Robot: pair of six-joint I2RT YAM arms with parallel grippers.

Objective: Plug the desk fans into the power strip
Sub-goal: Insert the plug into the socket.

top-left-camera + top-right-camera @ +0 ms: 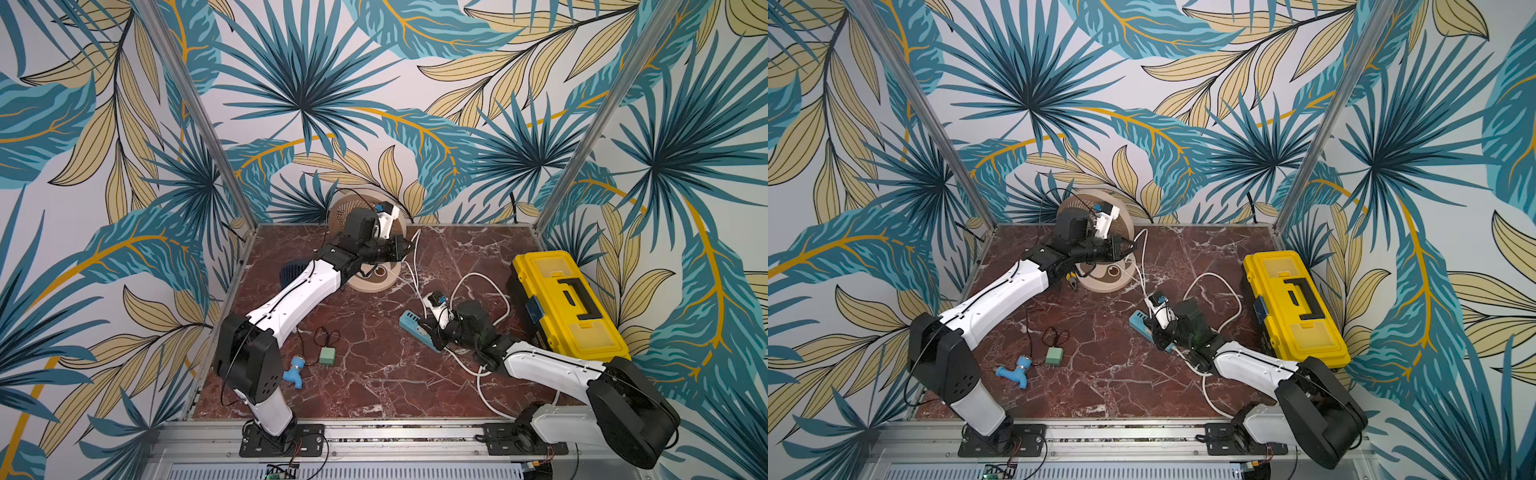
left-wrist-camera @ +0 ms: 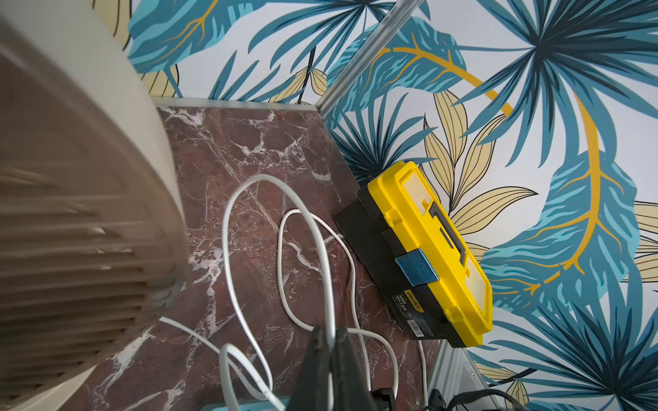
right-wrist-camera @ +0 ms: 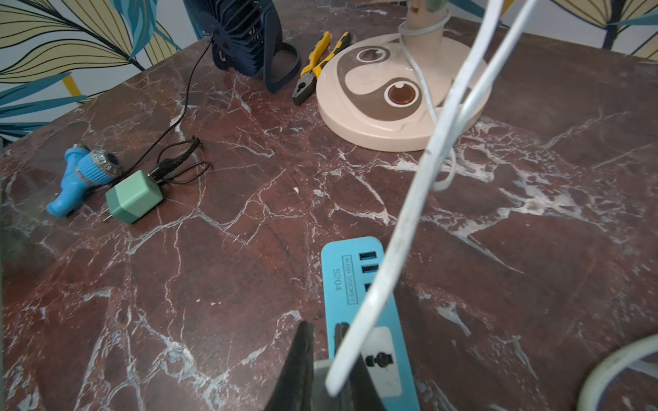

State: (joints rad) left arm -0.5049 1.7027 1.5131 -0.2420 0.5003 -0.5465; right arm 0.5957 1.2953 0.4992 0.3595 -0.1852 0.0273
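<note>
The beige desk fan (image 1: 374, 279) stands at the back of the table, its blurred head (image 2: 71, 213) close beside my left wrist. My left gripper (image 1: 405, 246) (image 2: 332, 331) is shut on the fan's white cord (image 3: 427, 170) just right of the fan's base (image 3: 374, 106). The cord runs down to my right gripper (image 1: 432, 332) (image 3: 324, 329). That gripper is shut on a grey plug (image 3: 320, 370) held directly over the light-blue power strip (image 1: 409, 323) (image 3: 352, 277), beside a white socket (image 3: 382, 359). Whether the pins touch the strip is hidden.
A yellow toolbox (image 1: 569, 307) lies along the right wall. The strip's own white cord (image 1: 482, 374) loops between it and the strip. A blue tap (image 1: 295, 372) and green charger (image 1: 327, 356) lie front left. A dark-blue small fan (image 3: 242, 35) and pliers (image 3: 320, 64) sit near the fan's base.
</note>
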